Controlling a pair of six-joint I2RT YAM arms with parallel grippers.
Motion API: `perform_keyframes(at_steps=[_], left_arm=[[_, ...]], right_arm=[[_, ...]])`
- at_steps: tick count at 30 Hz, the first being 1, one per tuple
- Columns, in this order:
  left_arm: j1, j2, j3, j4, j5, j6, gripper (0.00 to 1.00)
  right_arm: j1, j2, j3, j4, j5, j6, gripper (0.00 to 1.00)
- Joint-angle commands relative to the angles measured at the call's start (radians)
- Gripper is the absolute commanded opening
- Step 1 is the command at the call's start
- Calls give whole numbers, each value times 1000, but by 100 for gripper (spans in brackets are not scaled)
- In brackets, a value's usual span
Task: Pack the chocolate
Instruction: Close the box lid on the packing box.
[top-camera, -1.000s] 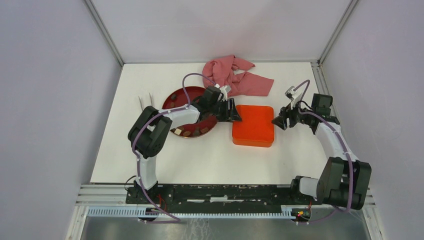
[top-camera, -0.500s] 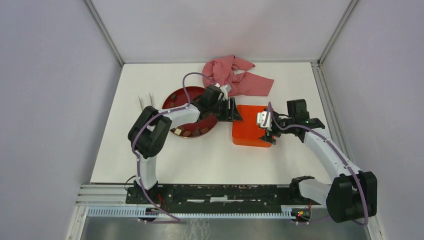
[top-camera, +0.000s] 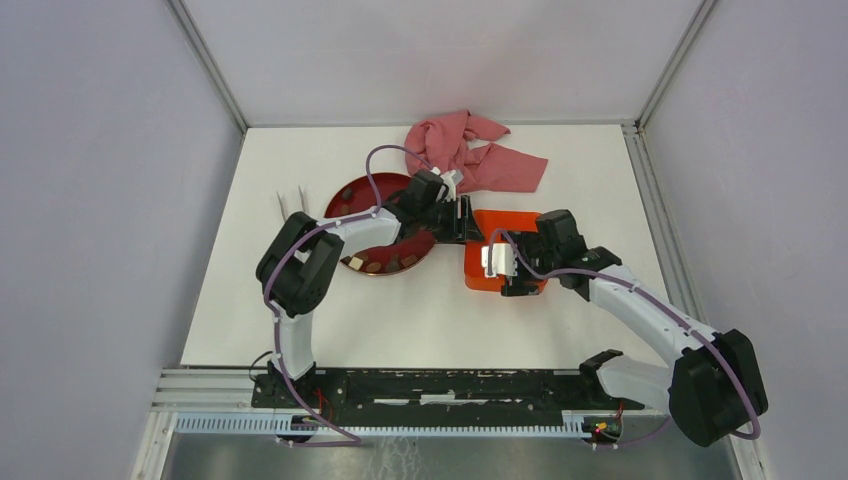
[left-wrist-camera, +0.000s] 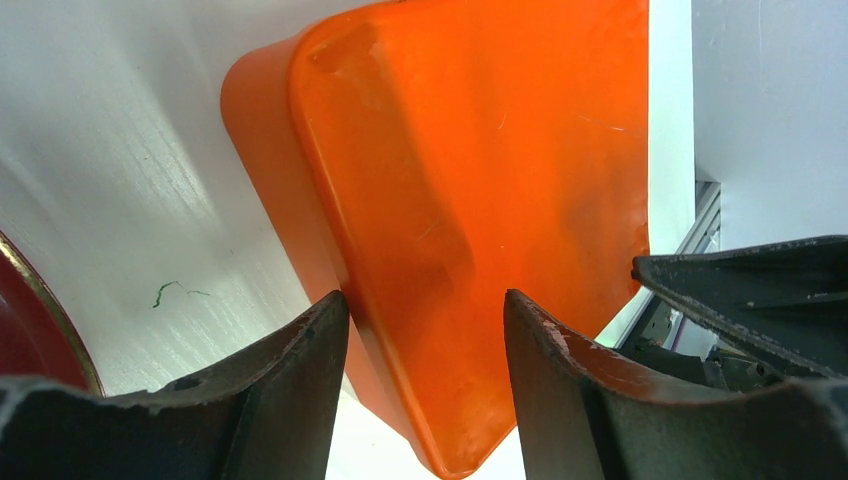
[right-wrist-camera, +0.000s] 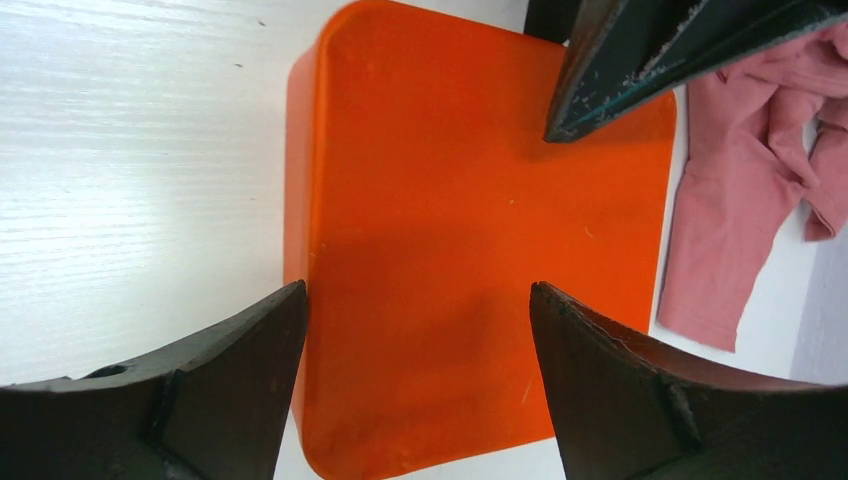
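Two grippers are at the orange square tin, which sits mid-way across the white table with its plain top face showing. Left gripper: at the tin's far-left corner, between the tin and the dark-red plate. Its fingers stand apart, and its wrist view shows the tin's corner in the gap. I cannot tell whether they touch the tin. Right gripper: over the tin's near half, fingers spread wide, gripping nothing, with the orange top below them. Chocolate: small brown and tan pieces lie on the plate, most along its near rim, left of the tin. Pink cloth: bunched behind the tin, near it but apart.
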Motion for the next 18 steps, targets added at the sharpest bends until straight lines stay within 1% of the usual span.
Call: perform_keyframes(at_steps=[1,4,8,10,14,18], left_arm=[[-5,6,46,4,-8,47,64],[-4,6,46,4,-7,47,64],[-6,5,46,4,-4,49,65],[-5,4,47,4,-3,49,64],[-6,7,52,4,-1,49,64],[-6,8,54,4,1,49,65]], right_arm=[[7,12,-5,56,86,37,87],[8,14,-2,48,76,39,87],[9,2,12,-15,-15,-5,87],[9,-2,9,-17,-35,-3,87],[8,22,8,24,42,48,87],[9,49,18,48,113,102,84]])
